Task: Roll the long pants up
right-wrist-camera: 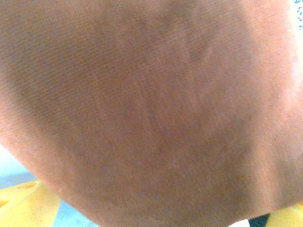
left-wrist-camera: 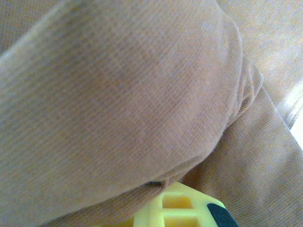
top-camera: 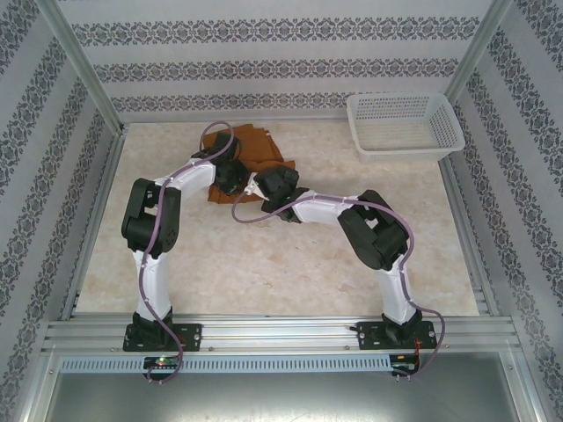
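**Scooping the soft rust-brown long pants (top-camera: 258,145)**

They lie at the far middle of the pale tabletop (top-camera: 264,272). Right jaws stand wide under the cloth, likely to scoop a fold. Left jaws: I cannot tell.

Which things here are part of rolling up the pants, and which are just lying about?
In the job: long pants, left pincer, right pincer.
Lying about: white plastic basket, far right corner.
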Controlling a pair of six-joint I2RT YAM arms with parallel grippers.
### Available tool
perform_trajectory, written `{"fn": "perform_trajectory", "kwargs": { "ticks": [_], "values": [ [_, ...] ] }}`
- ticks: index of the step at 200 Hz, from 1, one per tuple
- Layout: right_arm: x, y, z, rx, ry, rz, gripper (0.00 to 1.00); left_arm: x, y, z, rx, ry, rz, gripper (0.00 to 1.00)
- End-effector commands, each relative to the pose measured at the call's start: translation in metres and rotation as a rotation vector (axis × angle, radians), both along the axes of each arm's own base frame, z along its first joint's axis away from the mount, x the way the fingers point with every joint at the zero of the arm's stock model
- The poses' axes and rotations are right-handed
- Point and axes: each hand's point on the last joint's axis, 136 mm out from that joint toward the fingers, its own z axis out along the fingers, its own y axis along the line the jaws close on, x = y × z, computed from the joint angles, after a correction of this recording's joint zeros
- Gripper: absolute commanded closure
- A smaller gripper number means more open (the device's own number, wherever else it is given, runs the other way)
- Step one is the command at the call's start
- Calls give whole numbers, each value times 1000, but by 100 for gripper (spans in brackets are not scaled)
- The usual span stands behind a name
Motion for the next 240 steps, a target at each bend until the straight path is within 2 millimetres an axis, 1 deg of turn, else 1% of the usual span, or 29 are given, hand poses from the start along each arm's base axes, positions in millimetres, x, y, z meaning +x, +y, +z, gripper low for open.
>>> {"fn": "perform_trajectory", "kwargs": {
  "ticks": [1, 13, 24, 31, 41, 48, 49, 61, 72, 83, 94, 97, 101, 108, 115, 128, 156, 167, 179, 198, 224, 240],
  "values": [
    [24, 26, 17, 55, -90, 37, 5, -24, 4, -37, 36, 136, -27, 100],
    [30, 28, 9, 78, -34, 39, 14, -23, 4, -37, 35, 137, -27, 100],
    [34, 26, 1, 107, 31, 22, 30, -23, 3, -36, 33, 136, -29, 100],
    [34, 24, -4, 119, 71, 15, 46, -23, 3, -36, 33, 136, -34, 100],
    [33, 22, -6, 138, 109, 10, 78, -23, 3, -35, 35, 137, -39, 100],
    [32, 20, -6, 141, 117, 3, 99, -23, 4, -33, 38, 135, -41, 100],
    [32, 20, -5, 143, 117, 2, 100, -23, 4, -33, 39, 135, -41, 100],
    [26, 16, -4, 144, 144, -3, 100, -23, 5, -30, 44, 129, -42, 100],
    [19, 11, 2, 152, 162, -17, 100, -21, 5, -27, 41, 122, -42, 100],
    [8, 6, 7, 163, 193, -32, 100, -19, 4, -23, 35, 116, -44, 100],
    [-5, 2, 16, 175, 216, -44, 100, -17, 4, -18, 33, 109, -47, 100],
    [-10, 1, 15, 172, 226, -45, 100, -17, 4, -17, 34, 107, -49, 100],
    [-15, 1, 20, 177, 230, -46, 100, -17, 4, -14, 34, 103, -49, 100],
    [-27, -1, 23, 179, 249, -46, 100, -15, 5, -9, 33, 91, -52, 100],
    [-38, 0, 33, 188, 257, -36, 100, -13, 6, -4, 35, 82, -54, 100],
    [-61, -1, 45, 185, 284, -28, 100, -12, 9, 6, 41, 71, -58, 100],
    [-114, 5, 72, 211, 387, 14, 100, -9, 16, 25, 43, 47, -66, 100],
    [-129, 7, 83, 228, 423, 9, 100, -8, 19, 33, 44, 35, -67, 100],
    [-146, 8, 90, 245, 489, 16, 100, -9, 22, 42, 45, 25, -69, 100],
    [-165, 10, 97, 269, 574, 15, 100, -13, 26, 54, 47, 5, -70, 100],
    [-185, 18, 104, 302, 720, 6, 100, -20, 32, 65, 47, -11, -64, 100],
    [-196, 23, 105, 315, 816, 3, 100, -25, 37, 71, 52, -20, -62, 100]
  ]
}}
